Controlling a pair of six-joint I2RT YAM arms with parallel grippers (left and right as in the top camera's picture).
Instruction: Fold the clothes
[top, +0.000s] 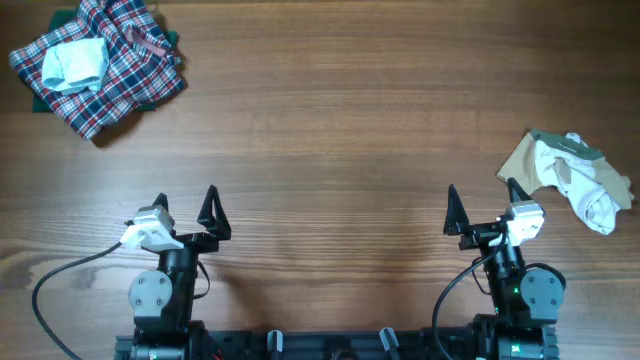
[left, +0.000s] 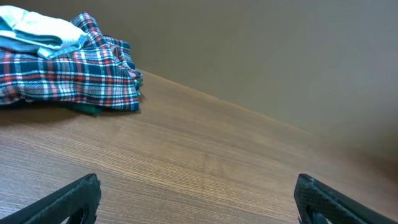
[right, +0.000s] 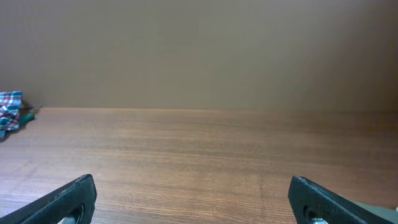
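1. Overhead, nearest the bases, the left gripper (top: 186, 208) has its fingers spread apart with nothing between them. Its wrist view shows only bare wood between the tips.
2. The right gripper (top: 484, 207) is spread wide and empty too. Its outer finger is close to the beige garment (top: 528, 160); I cannot tell whether they touch.
3. The wooden table (top: 330, 130) ahead of both arms has no garment laid out flat on it.
4. At the right edge, just beyond the right gripper, the beige garment and a white garment (top: 592, 203) lie crumpled together.
5. In the far left corner, the red-white-blue plaid garment (top: 125, 75) sits in a rumpled heap over a dark green cloth (top: 38, 100). The pale blue-white cloth (top: 75, 62) is bunched on top of it.
6. As I judge it, no neatly folded piece shows anywhere, so all the folding is left. Each garment must first be brought to the open middle.
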